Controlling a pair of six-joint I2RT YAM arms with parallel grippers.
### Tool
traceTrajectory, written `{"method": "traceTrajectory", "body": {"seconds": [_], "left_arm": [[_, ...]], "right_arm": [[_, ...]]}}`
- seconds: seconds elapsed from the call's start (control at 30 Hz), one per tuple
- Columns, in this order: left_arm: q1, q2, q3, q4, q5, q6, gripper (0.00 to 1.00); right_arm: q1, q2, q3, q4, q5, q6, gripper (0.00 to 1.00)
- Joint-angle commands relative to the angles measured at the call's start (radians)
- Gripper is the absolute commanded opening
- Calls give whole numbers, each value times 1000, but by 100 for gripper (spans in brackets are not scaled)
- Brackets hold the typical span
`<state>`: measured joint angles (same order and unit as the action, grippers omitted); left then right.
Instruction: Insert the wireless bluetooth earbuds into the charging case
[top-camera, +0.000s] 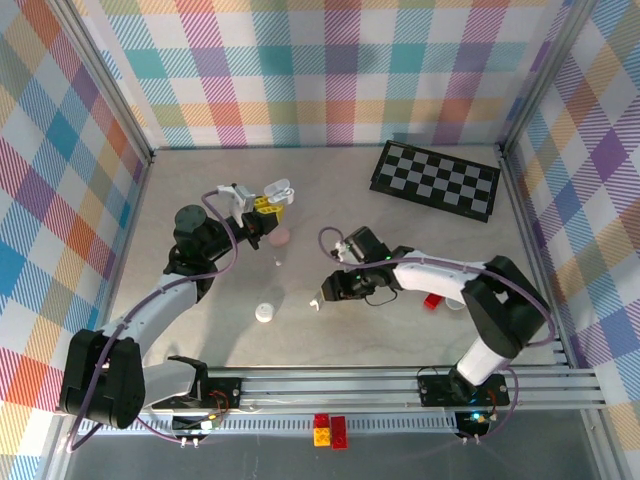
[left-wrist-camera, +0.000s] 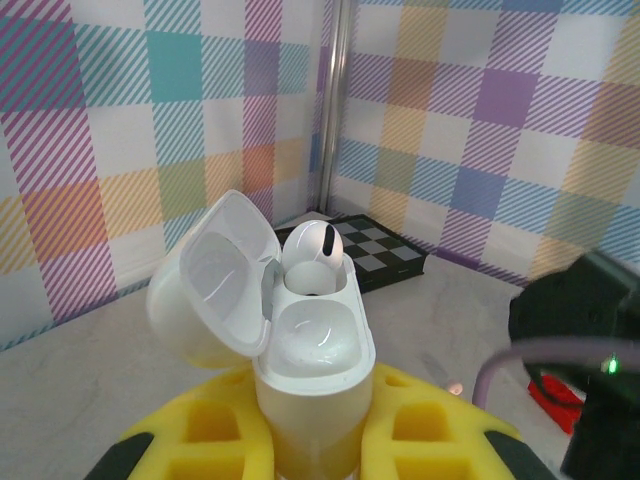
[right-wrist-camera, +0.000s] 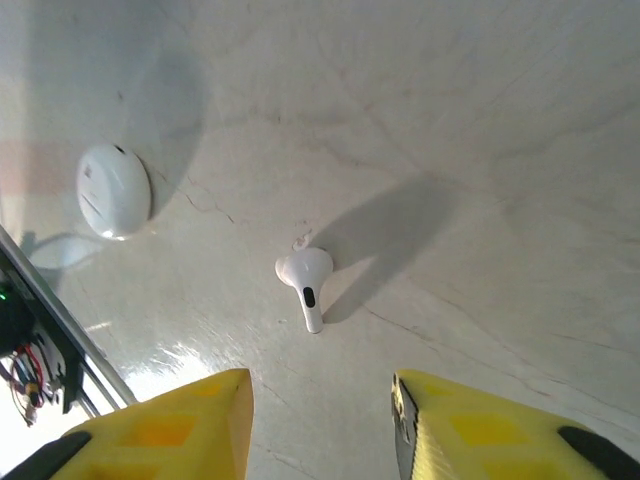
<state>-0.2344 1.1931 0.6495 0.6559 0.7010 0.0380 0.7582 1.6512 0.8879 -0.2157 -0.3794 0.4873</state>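
- My left end effector (left-wrist-camera: 318, 445) is clamped on the case (left-wrist-camera: 305, 410) and holds it upright. The lid (left-wrist-camera: 215, 280) is swung open toward the left of frame.
- One seated earbud (left-wrist-camera: 312, 258) sits in the far socket. The near socket (left-wrist-camera: 315, 335) is empty.
- The loose earbud (right-wrist-camera: 305, 280) lies on the surface (right-wrist-camera: 480, 150) at the centre of the right wrist view. Its bulb points up-frame and its stem down-frame.
- My right end effector (right-wrist-camera: 320, 430) hangs over it, at the bottom edge of that view. The jaws are partly apart with nothing between them.
- I judge the step in hand to be picking up that earbud.
- To do it well, I would shift until the earbud lies midway between the fingers, come straight down, then close slowly.
- It looks tiny and slick, so a finger landing first on one side would likely skid or flip it.
- I would grip the bulb and leave the stem free to drop into the socket.
- A white pebble (right-wrist-camera: 115, 190) lies at the left of the right wrist view, apart from the earbud and not in the way.
- In the top view a pink pebble (top-camera: 280, 237) lies just below the held case, near the handover path.
- Also in the top view, a chessboard (top-camera: 435, 180) sits at the upper right and a red block (top-camera: 432, 301) lies beside my right arm.
- The open lid guards one side of the socket, so I would bring the earbud in from the other side.
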Motion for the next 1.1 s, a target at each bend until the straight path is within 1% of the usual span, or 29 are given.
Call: {"method": "traceTrajectory", "body": {"seconds": [0.0,0.17,0.33,0.73,0.93,1.07], "left_arm": [[12,-24,-11,-4,-6,-1,0],[12,-20,2,-28,6,7,0],[12,-24,1,-39,5,13,0],[12,-15,9,-45,22,12,0],[12,-10,7,-41,29,10,0],[12,-16,1,-39,23,11,0]], "right_arm": [[21,50,34,73,-31,25,39],[24,101,39,103,-53,26,36],[27,141,60,115,-80,24,35],[29,184,76,102,-85,5,31],[30,196,88,70,-76,-12,21],[29,182,94,47,-59,-13,18]]}}
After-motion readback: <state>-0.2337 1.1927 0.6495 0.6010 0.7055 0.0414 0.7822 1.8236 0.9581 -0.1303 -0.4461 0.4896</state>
